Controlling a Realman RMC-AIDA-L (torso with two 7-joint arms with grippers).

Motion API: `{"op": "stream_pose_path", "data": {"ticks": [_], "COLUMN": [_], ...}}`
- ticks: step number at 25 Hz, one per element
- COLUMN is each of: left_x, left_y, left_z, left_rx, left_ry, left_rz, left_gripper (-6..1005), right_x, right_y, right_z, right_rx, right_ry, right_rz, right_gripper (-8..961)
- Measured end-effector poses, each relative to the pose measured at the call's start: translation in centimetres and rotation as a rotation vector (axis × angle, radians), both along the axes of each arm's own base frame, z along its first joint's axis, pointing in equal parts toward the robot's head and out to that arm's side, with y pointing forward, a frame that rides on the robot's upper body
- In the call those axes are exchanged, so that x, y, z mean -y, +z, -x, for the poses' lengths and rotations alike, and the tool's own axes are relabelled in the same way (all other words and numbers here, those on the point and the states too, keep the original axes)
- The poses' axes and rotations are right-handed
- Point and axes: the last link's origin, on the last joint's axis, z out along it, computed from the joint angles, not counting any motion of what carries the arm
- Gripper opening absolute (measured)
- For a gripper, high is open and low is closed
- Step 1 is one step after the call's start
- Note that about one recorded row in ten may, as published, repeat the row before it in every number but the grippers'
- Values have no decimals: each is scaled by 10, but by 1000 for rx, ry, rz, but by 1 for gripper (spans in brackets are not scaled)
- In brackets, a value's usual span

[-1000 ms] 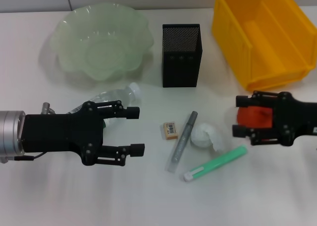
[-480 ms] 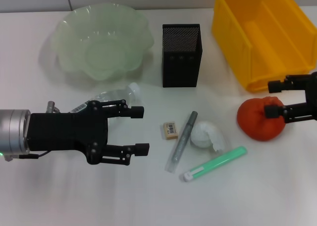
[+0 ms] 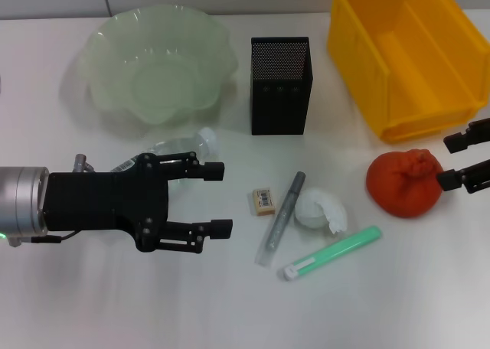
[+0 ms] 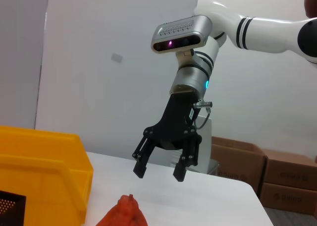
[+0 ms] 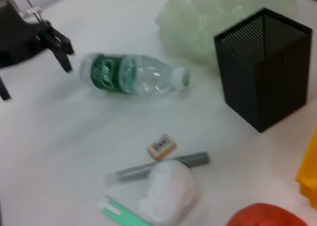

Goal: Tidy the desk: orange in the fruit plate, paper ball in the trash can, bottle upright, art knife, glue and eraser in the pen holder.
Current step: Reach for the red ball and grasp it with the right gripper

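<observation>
The orange (image 3: pixel 402 183) rests on the desk (image 3: pixel 230 311) at the right, below the yellow trash can (image 3: pixel 406 50). My right gripper (image 3: pixel 448 162) is open and empty, just right of the orange and apart from it; it also shows in the left wrist view (image 4: pixel 159 169). My left gripper (image 3: pixel 218 198) is open and empty, hovering over the lying bottle (image 3: pixel 184 146). The eraser (image 3: pixel 263 200), art knife (image 3: pixel 282 217), paper ball (image 3: pixel 318 210) and glue (image 3: pixel 333 252) lie in the middle. The pen holder (image 3: pixel 281 85) stands behind them. The fruit plate (image 3: pixel 99 43) is at the back left.
In the right wrist view the bottle (image 5: pixel 133 75) lies on its side with its cap toward the pen holder (image 5: pixel 262 67). The eraser (image 5: pixel 161 145), art knife (image 5: pixel 158 169) and paper ball (image 5: pixel 168 191) lie close together. The trash can's wall (image 4: pixel 39 166) shows in the left wrist view.
My right gripper has drawn back from over the orange to the right; the orange stays on the desk. My left gripper has edged slightly right.
</observation>
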Motion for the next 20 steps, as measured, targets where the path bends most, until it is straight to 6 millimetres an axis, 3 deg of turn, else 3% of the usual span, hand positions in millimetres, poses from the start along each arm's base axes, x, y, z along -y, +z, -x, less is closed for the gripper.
{"op": "stream_pose_path", "data": {"ticks": [4, 20], "left_x": [1, 3], "left_y": [0, 0], "left_z": [1, 5], "left_rx": [1, 1], "left_ry": [6, 22], "left_rz": [-2, -2], "left_gripper": [779, 769], "right_x": [-7, -17], "right_y": [-1, -33], "right_z": [1, -6], "right_rx": [45, 162], "right_ry": [13, 95], "right_rz": [-16, -61], "right_gripper": [757, 740]}}
